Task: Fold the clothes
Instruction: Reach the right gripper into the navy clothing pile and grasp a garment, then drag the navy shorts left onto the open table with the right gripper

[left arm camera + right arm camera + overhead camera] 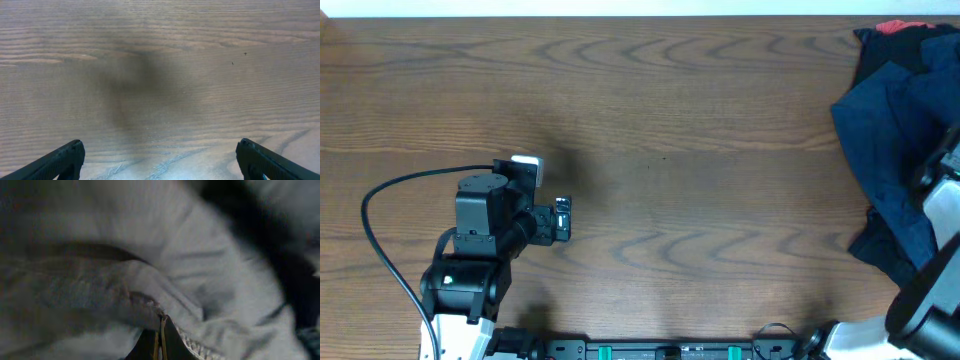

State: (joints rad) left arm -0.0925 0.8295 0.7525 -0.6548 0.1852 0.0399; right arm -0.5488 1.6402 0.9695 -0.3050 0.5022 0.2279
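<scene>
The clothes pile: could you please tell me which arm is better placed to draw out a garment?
Right. The right hand is buried in the clothes, fingers apparently shut on a fold; the left hand hangs open over the table, well away.

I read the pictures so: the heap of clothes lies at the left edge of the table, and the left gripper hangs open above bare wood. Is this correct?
Not fully. The clothes are heaped at the right edge of the table, not the left; the overhead view shows this. The rest holds: the left gripper hangs open above bare wood.
</scene>
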